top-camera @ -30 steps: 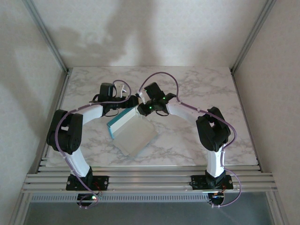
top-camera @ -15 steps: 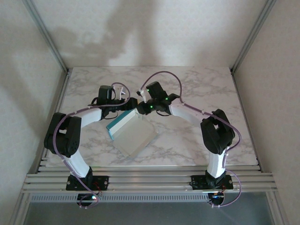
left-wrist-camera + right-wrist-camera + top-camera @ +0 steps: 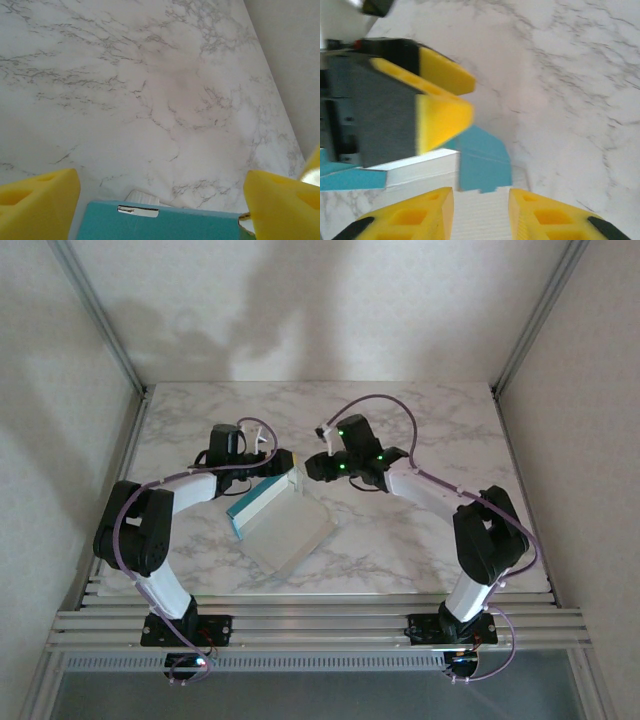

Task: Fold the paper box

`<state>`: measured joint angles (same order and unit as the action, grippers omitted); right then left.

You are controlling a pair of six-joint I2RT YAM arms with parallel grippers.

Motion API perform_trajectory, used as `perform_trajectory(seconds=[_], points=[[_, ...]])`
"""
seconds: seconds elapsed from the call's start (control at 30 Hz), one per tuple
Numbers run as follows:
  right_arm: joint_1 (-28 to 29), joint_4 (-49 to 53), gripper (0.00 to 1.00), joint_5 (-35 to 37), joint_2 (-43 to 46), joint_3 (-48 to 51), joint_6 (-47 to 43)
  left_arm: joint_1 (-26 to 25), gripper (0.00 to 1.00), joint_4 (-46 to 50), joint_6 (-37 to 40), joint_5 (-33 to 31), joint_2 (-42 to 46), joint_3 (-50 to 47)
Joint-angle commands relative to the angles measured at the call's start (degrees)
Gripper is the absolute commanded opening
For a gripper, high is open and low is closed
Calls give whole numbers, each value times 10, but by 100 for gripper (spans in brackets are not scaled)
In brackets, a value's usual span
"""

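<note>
The paper box lies half folded mid-table, white base flat and one turquoise wall standing along its left side. My left gripper sits at the wall's far end. In the left wrist view its fingers stand wide, and the turquoise panel with its slot spans the gap between them, reaching both pads. My right gripper hovers just right of the box, apart from it. Its jaws are open over a white ribbed flap, a turquoise flap ahead, and the left gripper's finger beyond.
The marble table has free room to the right, behind and in front of the box. Metal frame posts rise at the back corners, and a slatted rail runs along the near edge by the arm bases.
My right gripper has let go of the box's far corner, opened and drawn back to the right. The left arm shifted slightly early on, then stayed at the wall.
</note>
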<state>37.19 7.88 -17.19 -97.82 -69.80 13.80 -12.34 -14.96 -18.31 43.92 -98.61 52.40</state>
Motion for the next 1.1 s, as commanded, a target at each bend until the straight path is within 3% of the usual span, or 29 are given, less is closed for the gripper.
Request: perform_trajectory(seconds=[0.0,0.5,1.07], points=[[-10,-50,34,11,7,34,39,-5,84,24,0,-6,4,-15],[-12,-89,32,-39,-70,31,18,-5,84,26,-2,-7,8,-14],[-2,-86,34,-89,-94,12,5,-5,84,19,-9,-7,19,-20]])
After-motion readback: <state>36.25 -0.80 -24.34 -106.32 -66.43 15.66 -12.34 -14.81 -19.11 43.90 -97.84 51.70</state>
